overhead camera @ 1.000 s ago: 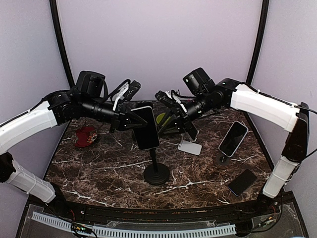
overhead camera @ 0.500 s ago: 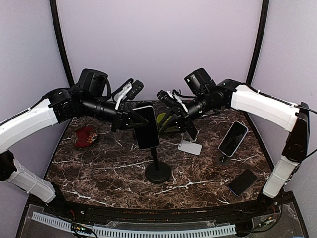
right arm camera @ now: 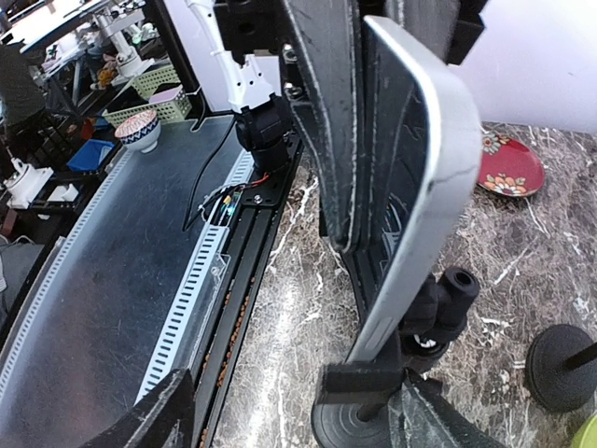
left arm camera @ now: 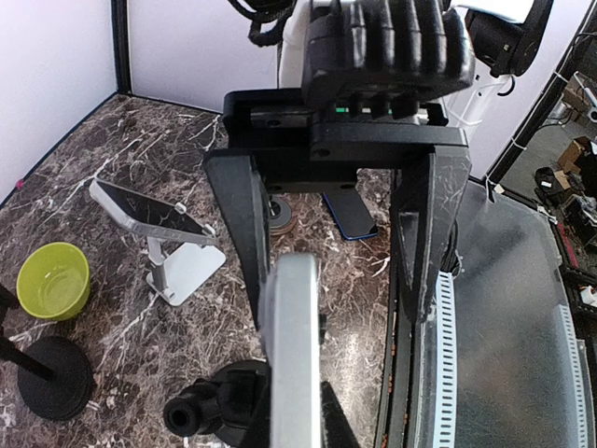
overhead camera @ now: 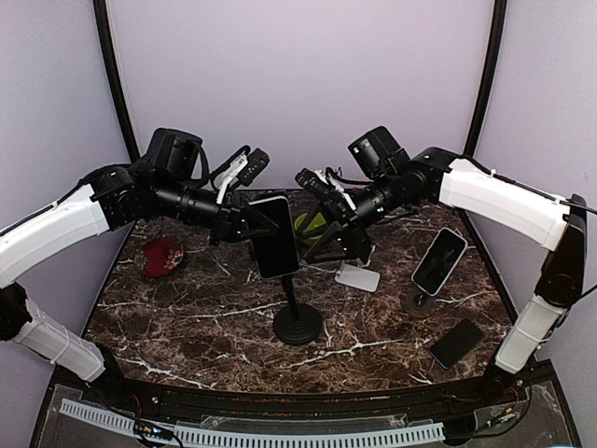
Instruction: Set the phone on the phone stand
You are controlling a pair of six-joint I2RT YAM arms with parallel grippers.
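A dark phone (overhead camera: pixel 275 250) with a silver edge (left arm camera: pixel 294 345) stands upright on top of the black phone stand (overhead camera: pixel 297 322). In the right wrist view its lower end (right arm camera: pixel 410 187) meets the stand's black holder ledge (right arm camera: pixel 359 378). My left gripper (overhead camera: pixel 250 229) is shut on the phone's left side, and its fingers flank the edge at the bottom of the left wrist view (left arm camera: pixel 294 420). My right gripper (overhead camera: pixel 328 245) is open just right of the phone. Its fingertips (right arm camera: pixel 159 411) stand wide apart on either side of the holder, touching nothing.
A white stand (overhead camera: pixel 357 276) carries another phone (left arm camera: pixel 149 210). A third phone (overhead camera: pixel 438 261) leans on a small round stand at the right. A dark phone (overhead camera: pixel 455 343) lies flat near the front right. Green bowl (overhead camera: pixel 306 224), red plate (overhead camera: pixel 160 257), a second black base (left arm camera: pixel 56 378).
My right gripper's jaws have spread from nearly shut to wide open beside the stand. The left arm and the phone have barely moved.
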